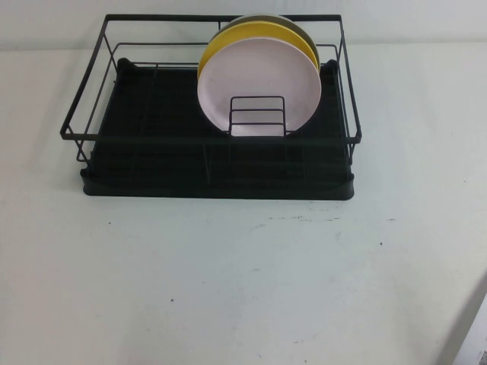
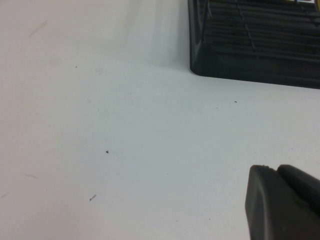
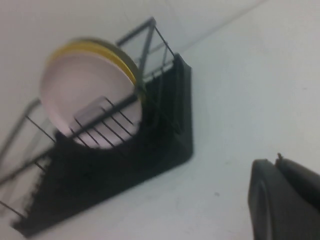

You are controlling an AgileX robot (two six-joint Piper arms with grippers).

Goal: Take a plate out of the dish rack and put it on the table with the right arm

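Neither gripper shows enough of itself to tell how its jaws stand. Only a dark edge of the left gripper [image 2: 282, 202] appears in the left wrist view, low over bare white table [image 1: 243, 289] and near a front corner of the dish rack [image 1: 217, 179], touching nothing. Only a similar dark edge of the right gripper [image 3: 285, 200] appears in the right wrist view, above the table and well apart from the rack, holding nothing that can be seen. Neither arm shows clearly in the high view. The dish rack sits toward the far side of the table, a black wire frame on a black tray base. Three plates stand on edge in it, leaning back. The pale pink plate [image 1: 259, 80] is the front one, its lower edge resting behind a small wire plate holder [image 1: 257, 115]. A yellow plate [image 1: 255, 32] stands touching behind it, and a grey-olive plate [image 1: 266, 17] peeks out behind that. The pink plate looks like thin, stiff plastic, so it is likely light, not fragile, and rather smooth and slippery. Its upper rim stands free above the wire frame and seems the best place to pinch. A grip there may catch both plates, since the yellow plate sits so close behind it. Lifting straight up would probably clear the small holder.
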